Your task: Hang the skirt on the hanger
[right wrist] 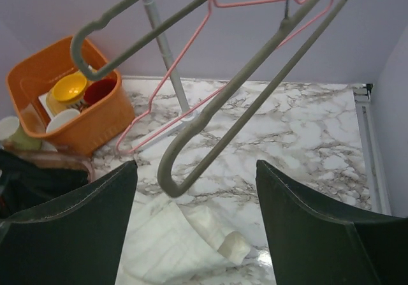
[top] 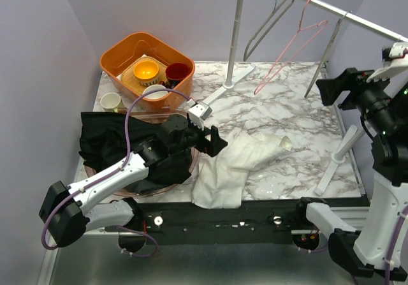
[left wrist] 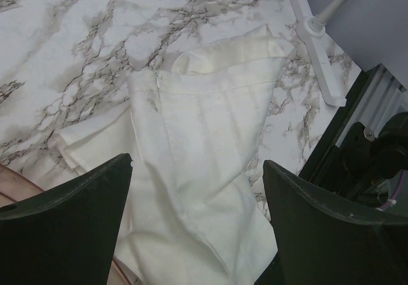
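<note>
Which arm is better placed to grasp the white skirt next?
Left. The left tool, open, hovers directly over the skirt; the right tool, also open, is up by the grey hanger.

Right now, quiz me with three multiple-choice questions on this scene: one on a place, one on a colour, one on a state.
1. Where does the white skirt lie?
A. on a hanger
B. on the marble table
C. on the floor

2. What colour is the tub at the back left?
A. orange
B. blue
C. green

3. How does the left gripper stand?
A. shut on the skirt
B. open over the skirt
C. shut on a hanger

Answers:
1 B, it lies crumpled on the marble.
2 A, its walls are orange.
3 B, its jaws stand wide apart with the skirt below them.
</note>
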{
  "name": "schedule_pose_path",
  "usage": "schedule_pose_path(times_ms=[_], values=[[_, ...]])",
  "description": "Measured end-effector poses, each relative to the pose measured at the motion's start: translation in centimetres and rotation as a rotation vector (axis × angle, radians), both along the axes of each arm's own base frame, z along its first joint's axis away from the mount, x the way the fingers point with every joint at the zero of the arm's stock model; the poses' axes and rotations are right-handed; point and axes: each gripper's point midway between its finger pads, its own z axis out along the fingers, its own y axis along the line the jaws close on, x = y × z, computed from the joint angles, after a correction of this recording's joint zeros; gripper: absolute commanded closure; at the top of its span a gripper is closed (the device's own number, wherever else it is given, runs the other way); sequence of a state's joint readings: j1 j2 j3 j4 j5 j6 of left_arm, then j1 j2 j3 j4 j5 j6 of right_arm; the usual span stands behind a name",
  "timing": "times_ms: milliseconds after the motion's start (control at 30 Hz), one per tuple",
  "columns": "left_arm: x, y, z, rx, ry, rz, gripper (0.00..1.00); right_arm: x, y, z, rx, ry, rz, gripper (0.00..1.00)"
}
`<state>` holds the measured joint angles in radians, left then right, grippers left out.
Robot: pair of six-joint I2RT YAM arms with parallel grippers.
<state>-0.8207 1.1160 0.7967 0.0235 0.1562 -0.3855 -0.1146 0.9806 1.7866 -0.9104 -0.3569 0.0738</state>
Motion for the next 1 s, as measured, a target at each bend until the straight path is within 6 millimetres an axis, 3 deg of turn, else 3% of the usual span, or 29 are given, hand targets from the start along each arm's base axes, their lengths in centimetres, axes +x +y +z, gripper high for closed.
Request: schedule_pose_path(times_ms=[233, 467, 633, 833, 1000], values=[[-0.2, 0.1, 0.3, -0.006, -0.003, -0.006, 0.05, 5.4, -1.5, 1.3, 0.15, 0.039, -0.108, 0.23], [-0.7, 0.6, 1.1, -0.028, -0.023, -0.007, 0.05, 10.1, -2.2, -0.6, 0.207, 0.13, -0.14, 0.3], [-0.9, 0.8, 0.7, -0.023, -0.018, -0.007, 0.05, 10.7, -2.7, -1.1, 0.211, 0.142, -0.167, 0.37], [-0.9, 0.9, 0.4, -0.017, -0.018, -0.006, 0.05, 11.2, -3.0, -1.4, 0.208, 0.148, -0.185, 0.51], [-0.9, 1.0, 0.4, -0.017, -0.018, -0.007, 0.05, 12.1, -3.2, -2.1, 0.207, 0.167, -0.191, 0.7]])
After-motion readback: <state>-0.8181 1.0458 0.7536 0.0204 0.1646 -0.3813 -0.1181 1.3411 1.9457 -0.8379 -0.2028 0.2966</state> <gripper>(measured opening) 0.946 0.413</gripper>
